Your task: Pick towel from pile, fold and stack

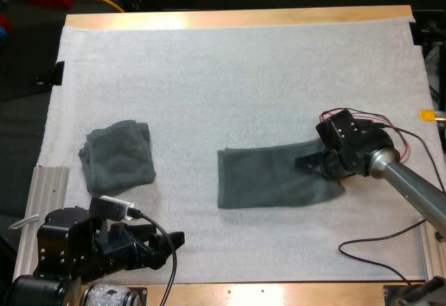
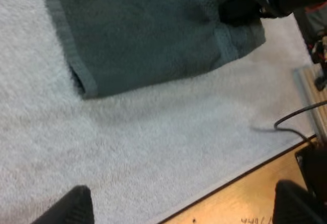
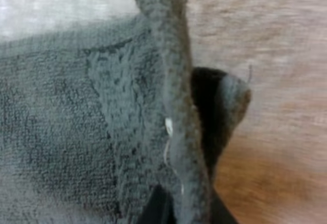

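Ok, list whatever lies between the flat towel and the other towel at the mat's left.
Nothing visible: bare mat separates the flat towel from the left towel. The right gripper is shut on the flat towel's right end; the open left gripper sits nearer, off that path.

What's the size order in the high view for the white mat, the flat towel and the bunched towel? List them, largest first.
1. the white mat, by far the largest.
2. the flat towel, clearly wider than the other towel.
3. the bunched towel, smallest; both towels lie at similar depth, so the ranking holds.
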